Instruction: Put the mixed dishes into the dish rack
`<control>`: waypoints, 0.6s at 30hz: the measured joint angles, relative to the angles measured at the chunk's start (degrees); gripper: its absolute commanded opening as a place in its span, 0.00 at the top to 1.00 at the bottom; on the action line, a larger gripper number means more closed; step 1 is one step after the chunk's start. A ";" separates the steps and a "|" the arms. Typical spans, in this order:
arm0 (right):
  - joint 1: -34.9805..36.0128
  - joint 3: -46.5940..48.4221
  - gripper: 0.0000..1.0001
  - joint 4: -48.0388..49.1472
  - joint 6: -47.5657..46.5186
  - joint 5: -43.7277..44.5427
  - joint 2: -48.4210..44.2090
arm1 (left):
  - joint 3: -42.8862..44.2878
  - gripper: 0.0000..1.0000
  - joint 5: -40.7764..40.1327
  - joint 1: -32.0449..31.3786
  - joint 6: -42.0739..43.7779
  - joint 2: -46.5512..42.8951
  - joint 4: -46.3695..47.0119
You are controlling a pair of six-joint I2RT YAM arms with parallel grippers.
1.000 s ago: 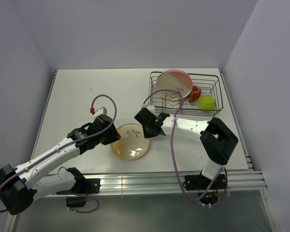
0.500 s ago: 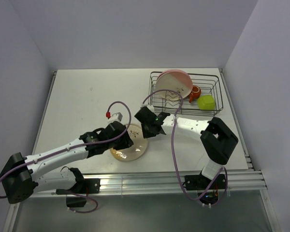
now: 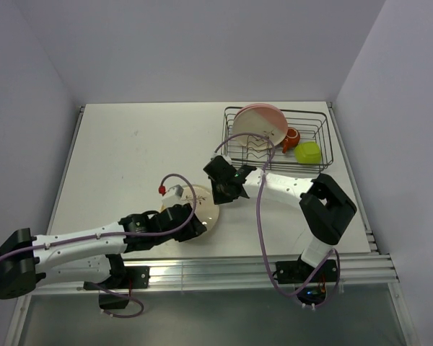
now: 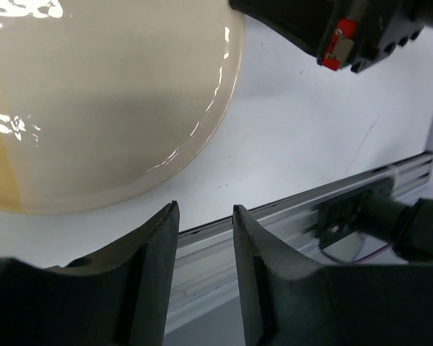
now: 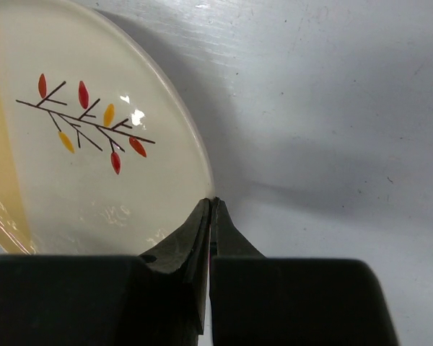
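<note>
Bright, even overhead light filling top view. Glare spots glinting on yellow-and-cream plate glaze. Soft grey shadow falling across desk beside plate. Fingers of left end effector blurring close to lens.

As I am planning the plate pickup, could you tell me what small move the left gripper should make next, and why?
Probably ease the left gripper forward over the rim of the yellow-and-cream plate: its jaws stand open just short of that edge, while the shut right gripper touches the far rim.

glossy plate, wire rack, matt tbl
</note>
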 measured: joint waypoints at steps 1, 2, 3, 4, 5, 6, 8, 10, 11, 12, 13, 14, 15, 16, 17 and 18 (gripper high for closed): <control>-0.09 -0.02 1.00 0.11 0.04 -0.24 0.00 | -0.72 0.58 -0.66 -0.26 -1.86 -0.79 0.11; -0.20 -0.02 1.00 0.20 0.11 -0.39 0.00 | -1.46 0.58 -1.05 -0.46 -3.69 -1.51 0.24; -0.39 -0.02 1.00 0.31 0.20 -0.61 0.00 | -1.86 0.58 -1.33 -0.61 -5.07 -1.75 0.24; -0.52 -0.02 1.00 0.44 0.24 -0.83 0.00 | -2.14 0.57 -1.55 -0.92 -6.62 -1.79 0.26; -0.74 -0.02 1.00 0.55 0.39 -1.09 0.00 | -2.29 0.56 -1.86 -1.38 -8.26 -1.60 0.22; -0.92 -0.02 1.00 0.61 0.44 -1.40 0.00 | -2.32 0.56 -2.36 -2.36 -10.10 -1.22 0.15; -1.20 -0.02 1.00 0.79 0.70 -1.75 0.00 | -2.38 0.53 -3.23 -4.72 -13.51 -0.42 0.33; -1.38 -0.02 1.00 0.90 1.05 -2.05 0.00 | -2.75 0.51 -3.76 -6.88 -16.46 0.09 0.87; -1.42 -0.02 1.00 0.90 1.31 -2.14 0.00 | -3.32 0.49 -4.07 -7.96 -18.14 0.09 1.49; -1.44 -0.04 1.00 0.92 1.55 -2.27 0.00 | -3.91 0.47 -4.50 -8.76 -19.52 0.02 1.81; -1.46 -0.09 1.00 0.98 1.75 -2.49 0.00 | -4.79 0.45 -4.96 -9.51 -21.14 -0.13 2.43; -1.51 -0.28 1.00 1.33 1.95 -2.67 0.00 | -6.01 0.44 -5.27 -10.23 -22.91 -0.57 2.69; -1.51 -0.42 1.00 1.49 2.16 -2.84 0.00 | -7.21 0.43 -5.70 -10.91 -24.50 -1.25 2.84; -1.51 -0.68 1.00 1.79 2.36 -2.91 0.00 | -8.70 0.42 -6.29 -11.63 -26.47 -2.29 2.84; -1.53 -1.03 1.00 2.14 2.60 -2.95 -0.02 | -10.05 0.41 -6.69 -12.17 -28.33 -3.39 2.91; -1.53 -1.27 1.00 2.27 2.80 -3.04 -0.02 | -11.26 0.41 -7.15 -12.59 -30.18 -4.48 2.89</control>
